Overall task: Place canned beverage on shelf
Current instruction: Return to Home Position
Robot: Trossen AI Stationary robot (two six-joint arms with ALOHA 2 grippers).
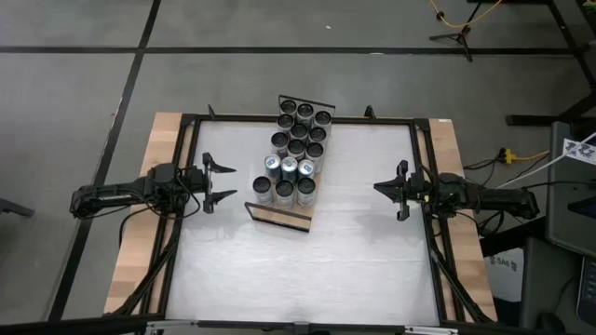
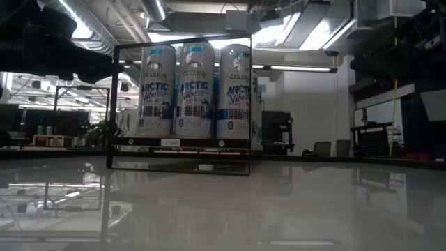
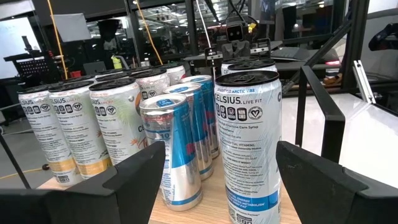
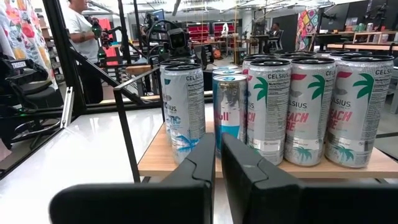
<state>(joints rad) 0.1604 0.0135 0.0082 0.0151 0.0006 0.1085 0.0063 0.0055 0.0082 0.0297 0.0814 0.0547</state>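
Observation:
The shelf (image 1: 279, 216), a light-wood board with a black wire rail (image 2: 111, 104) at each short end, lies slanted on the middle of the white table. Several canned beverages (image 1: 296, 140) stand upright on it by their bases: tall Celsius cans (image 3: 249, 143) and slimmer silver-blue cans (image 4: 229, 112). My left gripper (image 1: 219, 181) hovers level to the left of the shelf, open, pointing at the cans with nothing between its fingers. My right gripper (image 1: 377, 188) hovers level to the right of the shelf, shut and empty, also seen as my right gripper (image 4: 219, 142) in its wrist view.
A black metal frame (image 1: 186, 121) runs round the white tabletop (image 1: 307, 279), whose wooden edges (image 1: 135, 233) show at left and right. Bare tabletop lies in front of the shelf. A person (image 4: 78, 25) stands beyond the table.

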